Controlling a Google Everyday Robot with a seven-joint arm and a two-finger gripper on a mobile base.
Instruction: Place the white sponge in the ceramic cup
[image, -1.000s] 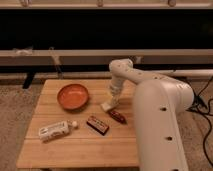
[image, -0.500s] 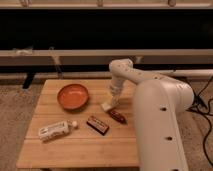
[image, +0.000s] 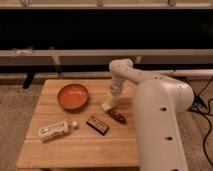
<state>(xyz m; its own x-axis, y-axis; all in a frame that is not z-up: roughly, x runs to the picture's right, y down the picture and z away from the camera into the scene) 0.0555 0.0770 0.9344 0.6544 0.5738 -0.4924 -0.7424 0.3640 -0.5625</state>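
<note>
Wooden table (image: 75, 150): gripper (image: 111, 101) at white sponge (image: 106, 106), near orange bowl (image: 73, 96).

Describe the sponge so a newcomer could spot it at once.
On the wooden table, look just right of the orange bowl, at the gripper. The sponge is the small pale cream block there, lighter than the dark bar and smaller than the white bottle nearer the front.

You look down from high up, your one camera facing the dark far wall, the whole table (image: 75, 147) at middle range, the tool (image: 111, 101) low over its right-centre.
</note>
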